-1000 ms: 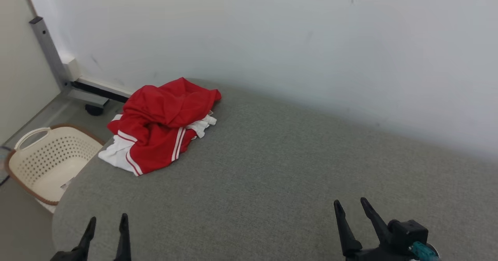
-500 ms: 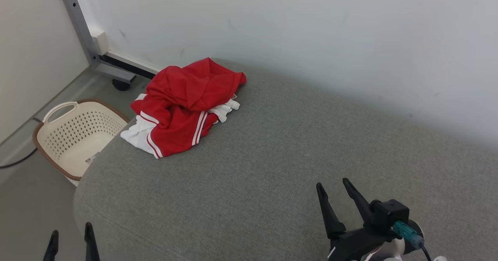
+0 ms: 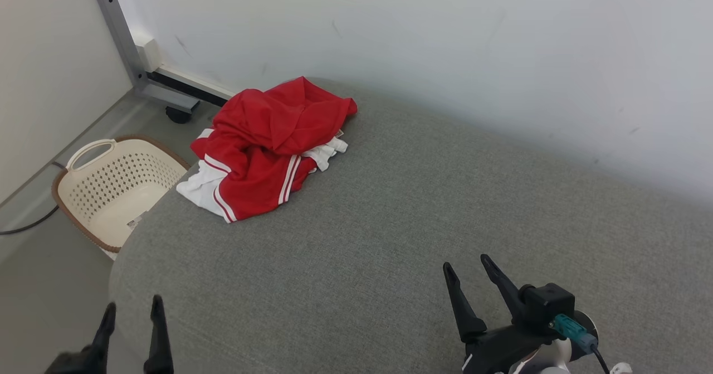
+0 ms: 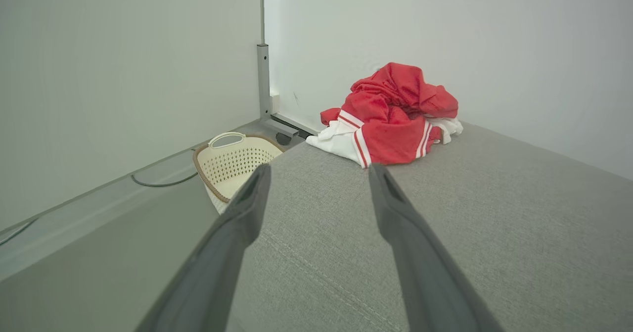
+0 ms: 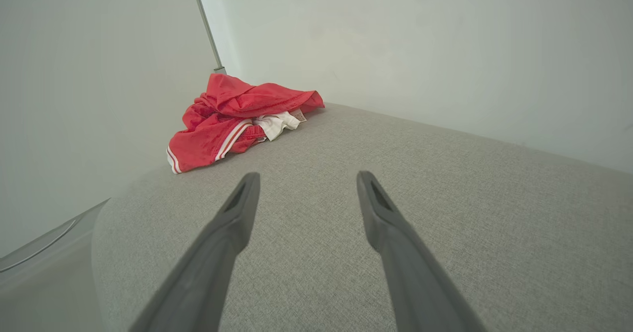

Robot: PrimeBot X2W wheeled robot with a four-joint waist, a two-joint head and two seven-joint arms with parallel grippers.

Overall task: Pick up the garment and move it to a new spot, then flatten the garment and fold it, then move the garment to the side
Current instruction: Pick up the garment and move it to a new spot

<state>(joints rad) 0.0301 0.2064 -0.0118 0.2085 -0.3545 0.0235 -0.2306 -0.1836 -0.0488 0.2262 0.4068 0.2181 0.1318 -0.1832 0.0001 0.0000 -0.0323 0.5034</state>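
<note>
A crumpled red garment [image 3: 267,145] with white stripes and white trim lies bunched at the far left corner of the grey upholstered surface [image 3: 390,207]. The same garment [image 4: 395,117] shows ahead in the left wrist view, and the garment [image 5: 232,119] lies far ahead to the left in the right wrist view. My left gripper [image 3: 132,310] stands open near the surface's near left edge, well short of the cloth. Over the near right part hangs my right gripper [image 3: 465,268], open and empty.
A cream perforated laundry basket [image 3: 111,184] with a brown rim stands on the floor left of the surface. A grey metal post [image 3: 120,34] on a wheeled base stands in the corner behind it. A white wall [image 3: 445,45] runs along the far edge. A dark cable [image 3: 28,223] lies on the floor.
The head camera has turned, shifting the whole picture right and up. The left gripper shows higher than half a second ago. The garment lies as before.
</note>
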